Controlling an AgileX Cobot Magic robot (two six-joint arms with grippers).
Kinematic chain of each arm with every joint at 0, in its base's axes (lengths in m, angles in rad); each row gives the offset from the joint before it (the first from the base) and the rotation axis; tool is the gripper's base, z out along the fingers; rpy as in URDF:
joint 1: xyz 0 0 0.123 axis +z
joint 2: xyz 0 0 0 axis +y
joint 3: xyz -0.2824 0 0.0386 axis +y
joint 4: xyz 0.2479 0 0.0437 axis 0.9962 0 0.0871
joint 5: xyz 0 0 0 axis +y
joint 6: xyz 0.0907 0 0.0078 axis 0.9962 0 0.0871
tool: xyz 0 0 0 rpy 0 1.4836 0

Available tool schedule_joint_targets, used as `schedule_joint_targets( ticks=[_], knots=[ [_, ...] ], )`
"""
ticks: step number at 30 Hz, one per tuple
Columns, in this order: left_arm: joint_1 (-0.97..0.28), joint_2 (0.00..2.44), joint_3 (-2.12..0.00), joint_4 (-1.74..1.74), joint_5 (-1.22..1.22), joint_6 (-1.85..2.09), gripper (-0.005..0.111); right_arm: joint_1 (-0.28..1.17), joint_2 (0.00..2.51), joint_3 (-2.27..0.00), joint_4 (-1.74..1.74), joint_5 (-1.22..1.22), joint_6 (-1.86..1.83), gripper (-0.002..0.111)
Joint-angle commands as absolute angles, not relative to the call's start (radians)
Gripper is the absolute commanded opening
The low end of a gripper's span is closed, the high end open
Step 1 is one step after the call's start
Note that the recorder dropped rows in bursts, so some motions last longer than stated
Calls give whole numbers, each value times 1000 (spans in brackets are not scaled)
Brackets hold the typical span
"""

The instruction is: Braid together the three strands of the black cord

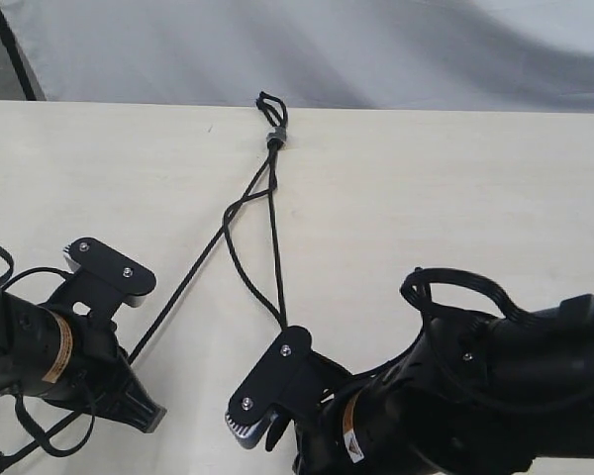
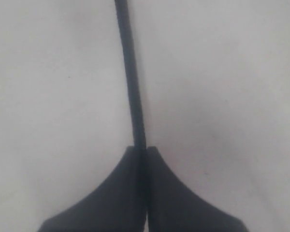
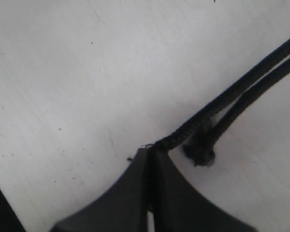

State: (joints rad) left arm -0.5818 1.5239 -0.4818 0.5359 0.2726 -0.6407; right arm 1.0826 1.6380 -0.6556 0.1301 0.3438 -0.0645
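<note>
A: Cord location?

B: Thin matte black woven cord [image 1: 274, 148] flat on the pale wooden counter [image 1: 455, 218]. Its small loop [image 1: 270, 103] and grey band [image 1: 275, 136] are at the far edge, and the three strands run toward the arms.

A: Holds?

B: Left fingers [image 2: 111, 198] pressed together, pinching one strand [image 2: 133, 87]. It's drawn out slantwise to the left, likely to keep it clear of the other two. Right fingers [image 3: 116, 198] shut too, pinching a second strand [image 3: 232, 89] near its end.

A: Third?

B: Loose strand [image 3: 251, 104] lies just beside the held one, with its frayed knot [image 3: 200, 155] next to the right fingertips.

A: Progress?

B: One crossing below the band, rest unbraided, so early, I'd say. The separate holds probably let an outer strand cross the middle without snagging.
</note>
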Motion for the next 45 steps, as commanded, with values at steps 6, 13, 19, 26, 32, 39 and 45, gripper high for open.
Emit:
schedule_joint_targets(
  ticks=[6, 13, 19, 26, 32, 39, 45],
  knots=[
    [-579, 1516, -473, 527, 267, -651, 0, 1083, 1629, -650, 126, 326, -23, 23],
    [-579, 1516, -473, 527, 267, -651, 0, 1082, 1537, -748, 60, 323, -23, 65],
    [-579, 1516, -473, 527, 267, -651, 0, 944, 1571, -864, 0, 310, -23, 67],
    [-579, 1516, -473, 526, 267, -651, 0, 848, 1733, -941, 0, 277, -23, 67],
    [-579, 1516, -473, 526, 266, -651, 0, 840, 1855, -1002, 0, 270, -25, 67],
    [-579, 1516, -473, 526, 271, -651, 0, 820, 1919, -1023, -16, 300, -72, 58],
    [-579, 1516, -473, 526, 271, -651, 0, 759, 1904, -1023, -20, 342, -73, 0]
  ],
)
